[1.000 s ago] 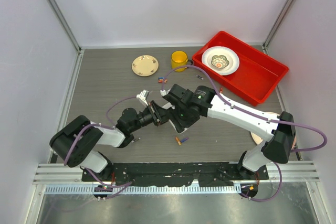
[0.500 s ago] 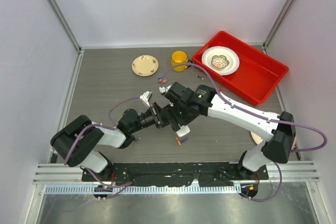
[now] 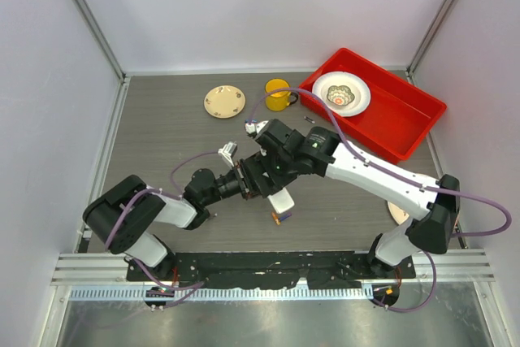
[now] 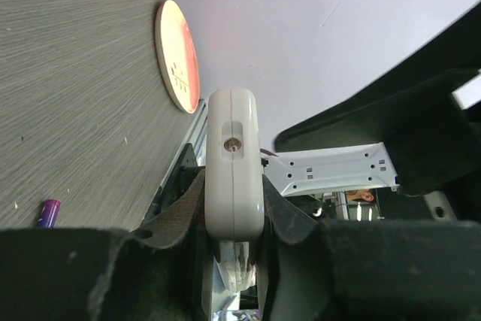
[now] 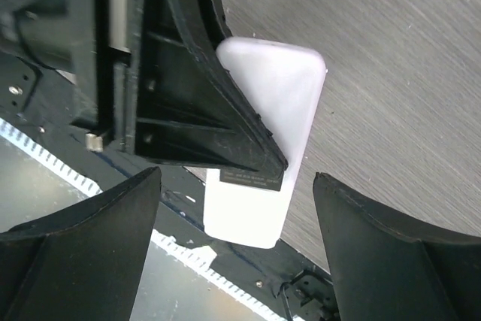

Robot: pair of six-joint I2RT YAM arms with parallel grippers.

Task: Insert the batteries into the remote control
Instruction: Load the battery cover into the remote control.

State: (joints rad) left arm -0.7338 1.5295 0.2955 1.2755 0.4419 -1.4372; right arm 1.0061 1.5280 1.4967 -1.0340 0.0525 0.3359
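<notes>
1. The left arm [image 3: 138, 213] sits at the lower left of the top view and reaches right towards the centre.
2. A saucer [image 3: 224, 101] lies on the table [image 3: 162, 136] left of centre, near the back edge.
3. The left gripper [image 4: 234, 186] is clamped on the remote [image 3: 282, 199], one finger on each broad face. The remote's rounded end juts past the fingertips. In the top view the remote is just below centre, at the tips of both arms.
4. Two batteries [image 3: 281, 217], one purple and one orange, lie on the table just below the remote. A few more lie loose near the right arm's wrist, above centre. The left wrist view shows a purple battery [image 4: 49, 213] at its lower left, on the table and apart from the remote.
5. A yellow mug [image 3: 278, 93] stands above centre, right of the saucer.
6. The right gripper [image 5: 237, 177] stands wide. Its fingers [image 5: 83, 253] flank the remote and the left gripper's finger, and they touch neither.
7. A red bin [image 3: 406, 119] lies at the upper right, with a white plate [image 3: 341, 93] inside it.
8. A round disc [image 3: 398, 214] lies at the lower right, partly hidden by the right arm [image 3: 382, 180].
</notes>
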